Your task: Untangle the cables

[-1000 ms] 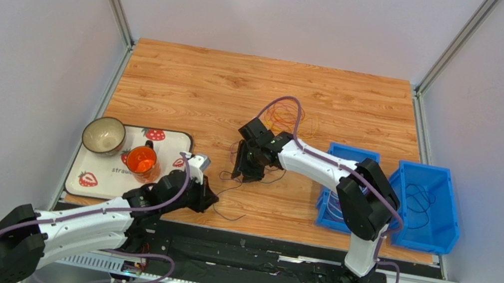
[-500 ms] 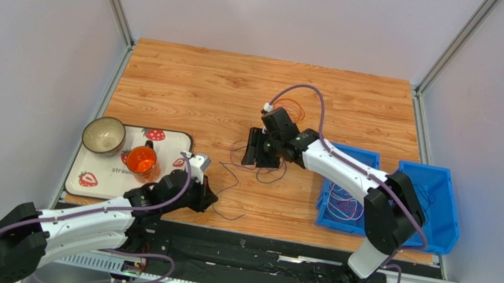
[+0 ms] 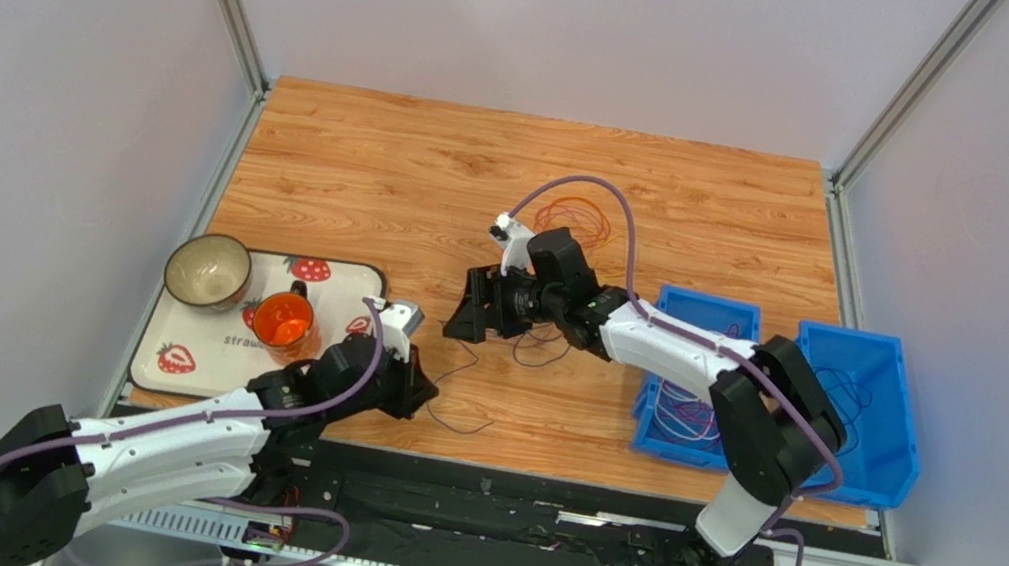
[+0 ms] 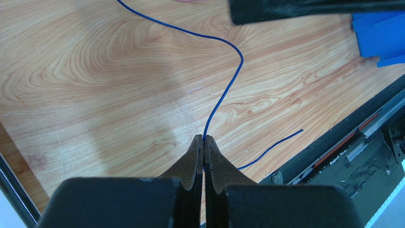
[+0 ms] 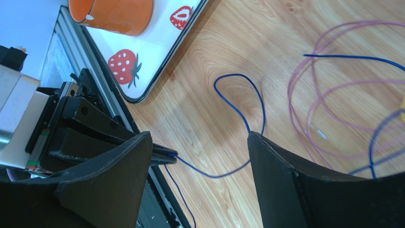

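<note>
My left claw sits at the near edge of the table. A cable runs ahead from its tips toward my right claw. Left of my left claw lies a tray bearing a bowl and a cup. Right of my right claw stand two bins, and cable loops lie beyond it.

Right gripper, one second on. I have swung it from facing between 7 and 8 o'clock to facing 9 o'clock and carried it slightly toward 12 o'clock over the table. Its jaws have spread from partly apart to wide apart. The right arm's elbow has moved out toward 3 o'clock. The orange cables, at 1 o'clock of the gripper, now show more fully.
</note>
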